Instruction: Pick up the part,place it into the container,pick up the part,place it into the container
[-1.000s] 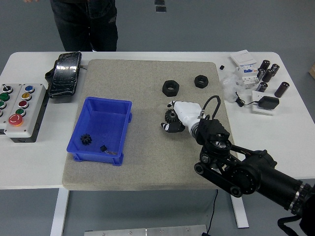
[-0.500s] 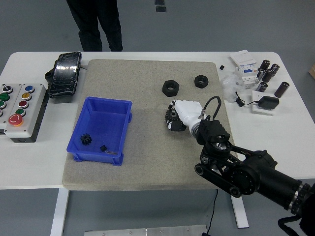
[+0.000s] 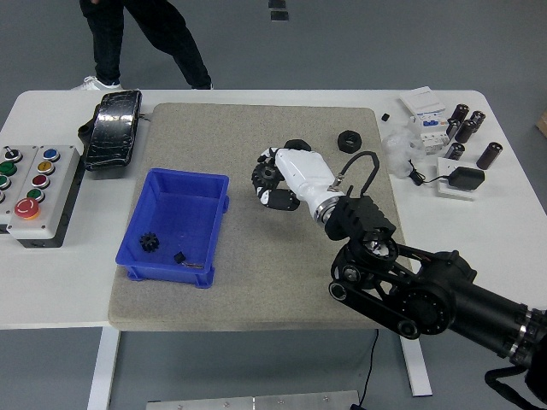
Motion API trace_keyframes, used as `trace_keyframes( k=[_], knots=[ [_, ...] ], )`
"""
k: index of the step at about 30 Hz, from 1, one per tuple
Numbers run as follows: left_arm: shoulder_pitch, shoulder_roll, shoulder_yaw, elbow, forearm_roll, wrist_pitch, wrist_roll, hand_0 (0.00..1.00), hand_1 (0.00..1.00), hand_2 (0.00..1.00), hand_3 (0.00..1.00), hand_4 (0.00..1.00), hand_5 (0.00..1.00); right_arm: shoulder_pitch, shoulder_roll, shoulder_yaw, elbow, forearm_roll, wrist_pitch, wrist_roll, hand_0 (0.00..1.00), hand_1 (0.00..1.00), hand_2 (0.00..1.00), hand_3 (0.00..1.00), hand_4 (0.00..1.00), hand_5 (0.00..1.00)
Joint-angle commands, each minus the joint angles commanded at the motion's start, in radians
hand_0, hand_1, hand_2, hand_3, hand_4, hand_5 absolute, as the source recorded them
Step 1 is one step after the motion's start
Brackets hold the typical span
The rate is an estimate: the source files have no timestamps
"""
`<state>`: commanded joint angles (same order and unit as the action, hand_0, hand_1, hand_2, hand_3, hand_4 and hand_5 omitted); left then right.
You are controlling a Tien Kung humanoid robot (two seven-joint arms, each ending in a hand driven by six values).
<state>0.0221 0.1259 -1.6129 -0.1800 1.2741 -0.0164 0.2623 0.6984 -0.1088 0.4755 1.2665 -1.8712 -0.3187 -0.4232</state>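
Note:
My right hand [image 3: 273, 184], white with black fingertips, is shut on a small black gear [image 3: 267, 176] and holds it over the grey mat [image 3: 256, 282], a little right of the blue bin [image 3: 220, 190]. The bin holds one black gear [image 3: 150, 242] and a small black part [image 3: 180, 256]. A black hex nut [image 3: 297, 143] lies just behind the hand, partly hidden by it. A second black nut [image 3: 349, 139] lies further right on the mat. My left arm is out of view.
A button box [image 3: 30, 192] and a black pedal [image 3: 111, 128] sit at the table's left. Black cylinders [image 3: 466, 124], a white box [image 3: 425, 104] and a black adapter [image 3: 467, 178] crowd the right. A person's legs [image 3: 145, 38] stand beyond the far edge.
My right hand closed on the gear, lifted it off the mat and carried it left and away from me toward the bin. The person behind the table has shifted.

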Motion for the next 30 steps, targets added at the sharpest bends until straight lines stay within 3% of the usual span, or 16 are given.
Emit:
trace_keyframes(
  k=[6, 8, 9, 14, 15, 20, 21, 26, 27, 30],
  knots=[
    [-0.001, 0.002, 0.001, 0.0, -0.002, 0.001, 0.001, 0.619, 0.519, 0.547, 0.639, 0.605, 0.382, 0.065, 0.026, -0.118, 0.066, 0.099, -0.067, 0.087, 0.363, 0.535, 0.476, 0.448, 0.002, 0.053],
    [-0.002, 0.002, 0.002, 0.0, -0.003, 0.001, 0.001, 0.619, 0.519, 0.547, 0.639, 0.605, 0.382, 0.076, 0.035, -0.144, 0.07, 0.091, -0.057, 0.094, 0.363, 0.535, 0.476, 0.448, 0.002, 0.053],
    [-0.002, 0.002, 0.003, 0.0, -0.003, 0.001, 0.001, 0.619, 0.519, 0.545, 0.639, 0.606, 0.387, 0.079, 0.039, -0.151, 0.069, 0.084, -0.05, 0.094, 0.419, 0.612, 0.591, 0.503, 0.002, 0.051],
    [0.0, 0.002, 0.001, 0.0, -0.002, 0.001, 0.004, 0.619, 0.519, 0.545, 0.639, 0.606, 0.387, 0.085, 0.054, -0.164, 0.042, 0.048, 0.03, 0.066, 0.419, 0.612, 0.591, 0.503, 0.002, 0.051],
    [0.0, 0.002, 0.0, 0.0, -0.001, 0.002, 0.004, 0.619, 0.519, 0.546, 0.639, 0.607, 0.388, 0.084, 0.057, -0.165, 0.035, 0.042, 0.051, 0.056, 0.463, 0.751, 0.787, 0.689, 0.361, 0.163],
    [-0.001, 0.002, 0.0, 0.0, -0.001, 0.002, 0.003, 0.619, 0.519, 0.546, 0.639, 0.607, 0.388, 0.082, 0.065, -0.169, 0.019, 0.029, 0.092, 0.034, 0.463, 0.751, 0.787, 0.689, 0.361, 0.163],
    [-0.001, 0.002, 0.001, 0.0, -0.001, 0.002, 0.003, 0.619, 0.519, 0.546, 0.638, 0.607, 0.39, 0.081, 0.066, -0.169, 0.019, 0.027, 0.088, 0.033, 0.458, 0.791, 0.863, 0.826, 0.776, 0.324],
    [-0.002, 0.002, 0.0, 0.0, 0.0, 0.002, 0.003, 0.619, 0.519, 0.546, 0.638, 0.607, 0.39, 0.079, 0.066, -0.166, 0.02, 0.036, 0.065, 0.037, 0.458, 0.791, 0.863, 0.826, 0.776, 0.324],
    [-0.002, 0.002, 0.0, 0.0, 0.0, 0.002, 0.003, 0.619, 0.52, 0.546, 0.639, 0.607, 0.391, 0.079, 0.066, -0.167, 0.021, 0.04, 0.061, 0.039, 0.452, 0.793, 0.867, 0.837, 0.837, 0.369],
    [-0.002, 0.002, 0.0, 0.0, 0.001, 0.002, 0.003, 0.619, 0.52, 0.546, 0.639, 0.607, 0.391, 0.076, 0.066, -0.165, 0.022, 0.045, 0.05, 0.042, 0.452, 0.793, 0.867, 0.837, 0.837, 0.369]
  ],
)
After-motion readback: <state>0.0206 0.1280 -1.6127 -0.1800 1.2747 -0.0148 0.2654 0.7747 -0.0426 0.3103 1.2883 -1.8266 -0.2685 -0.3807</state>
